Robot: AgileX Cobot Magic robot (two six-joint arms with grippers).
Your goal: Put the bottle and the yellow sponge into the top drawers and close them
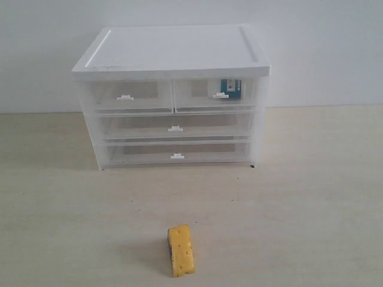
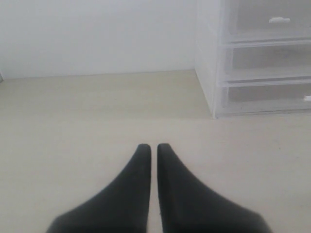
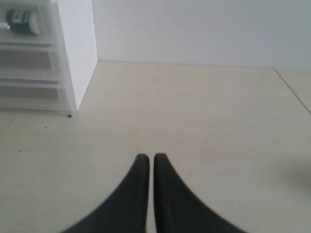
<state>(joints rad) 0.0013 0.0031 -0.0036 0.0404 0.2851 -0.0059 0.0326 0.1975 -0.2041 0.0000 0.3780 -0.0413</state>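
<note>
The yellow sponge [image 1: 180,249] lies on the table in front of the drawer unit, dark face to its left. The bottle [image 1: 230,88] rests inside the right top drawer [image 1: 197,94], its teal label showing through the translucent front; the right wrist view also catches the bottle [image 3: 22,20]. The left top drawer [image 1: 125,95] looks pushed in, as does the right one. Neither arm shows in the exterior view. My left gripper [image 2: 153,147] is shut and holds nothing, over bare table beside the unit. My right gripper [image 3: 151,157] is likewise shut with nothing in it.
The white drawer unit [image 1: 173,54] stands at the back against a pale wall, with two full-width drawers [image 1: 175,127] below the top pair. A seam in the tabletop [image 3: 291,90] runs at one side in the right wrist view.
</note>
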